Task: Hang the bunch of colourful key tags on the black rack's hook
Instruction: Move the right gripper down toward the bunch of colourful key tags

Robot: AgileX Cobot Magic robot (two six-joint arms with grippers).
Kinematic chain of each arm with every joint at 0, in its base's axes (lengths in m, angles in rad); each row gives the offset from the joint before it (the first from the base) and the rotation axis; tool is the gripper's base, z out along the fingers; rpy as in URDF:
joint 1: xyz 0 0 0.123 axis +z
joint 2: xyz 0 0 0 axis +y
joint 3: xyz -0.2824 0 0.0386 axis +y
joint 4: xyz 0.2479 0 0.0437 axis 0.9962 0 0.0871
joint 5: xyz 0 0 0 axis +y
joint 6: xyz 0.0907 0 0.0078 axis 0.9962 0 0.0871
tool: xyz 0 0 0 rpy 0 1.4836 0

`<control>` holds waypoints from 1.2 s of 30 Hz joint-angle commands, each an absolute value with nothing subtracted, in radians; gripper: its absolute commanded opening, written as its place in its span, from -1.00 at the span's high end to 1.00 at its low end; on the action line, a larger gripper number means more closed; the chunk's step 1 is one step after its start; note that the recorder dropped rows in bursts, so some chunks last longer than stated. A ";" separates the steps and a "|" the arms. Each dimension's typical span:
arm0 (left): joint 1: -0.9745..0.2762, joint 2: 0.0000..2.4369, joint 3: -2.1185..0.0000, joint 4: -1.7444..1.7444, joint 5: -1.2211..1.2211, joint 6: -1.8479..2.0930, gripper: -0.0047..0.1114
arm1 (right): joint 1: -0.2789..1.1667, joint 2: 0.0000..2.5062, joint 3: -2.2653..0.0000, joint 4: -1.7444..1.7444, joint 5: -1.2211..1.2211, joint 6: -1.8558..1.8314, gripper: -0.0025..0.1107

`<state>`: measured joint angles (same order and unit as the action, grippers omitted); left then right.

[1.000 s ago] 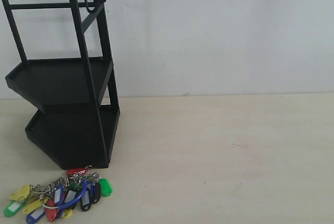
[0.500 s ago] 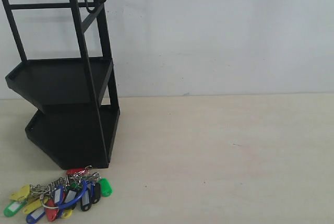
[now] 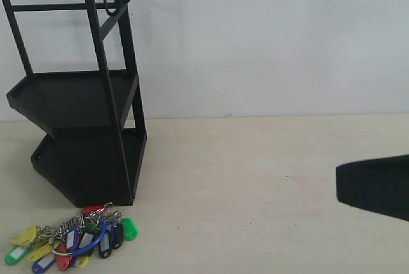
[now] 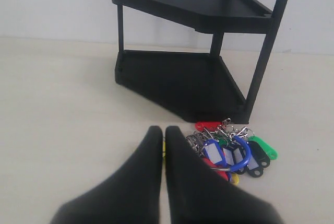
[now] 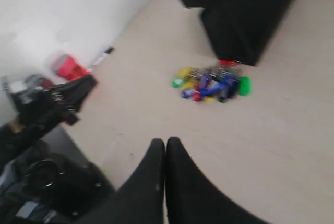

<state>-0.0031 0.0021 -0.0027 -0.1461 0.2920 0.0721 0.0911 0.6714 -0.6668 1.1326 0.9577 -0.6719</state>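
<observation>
Both left tool and right tool are closed; colourful key tag bunch lies stretched left-right.

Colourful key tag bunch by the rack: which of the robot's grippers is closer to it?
Left. The left gripper, fingers closed, is well short of the key tag bunch. The right gripper is far off, on the opposite side of the scene from the bunch.

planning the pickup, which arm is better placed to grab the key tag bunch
Left, probably. In its wrist view the left arm has its shut jaws pointed at the colourful key tag bunch, well beyond their tips. The right arm shows only at the exterior view's opposite edge, far from the bunch.
</observation>
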 commanded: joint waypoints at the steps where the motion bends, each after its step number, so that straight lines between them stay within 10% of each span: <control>1: -0.001 0.000 0.000 -0.141 0.285 0.075 0.84 | 0.090 0.745 -0.779 1.327 1.061 -0.835 0.96; 11: -0.001 0.000 0.000 -0.141 0.285 0.075 0.84 | 0.151 0.898 -0.947 1.287 0.946 -0.783 0.96; 27: -0.001 0.000 0.000 -0.141 0.285 0.075 0.84 | 0.820 1.066 -0.814 1.173 0.350 -0.754 0.96; 36: -0.001 0.000 0.000 -0.141 0.285 0.075 0.84 | 0.964 1.283 -0.814 1.171 0.189 -0.730 0.96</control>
<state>-0.0031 0.0021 -0.0027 -0.1461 0.2920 0.0721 0.9604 1.2627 -0.8162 1.1768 0.2238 -0.7309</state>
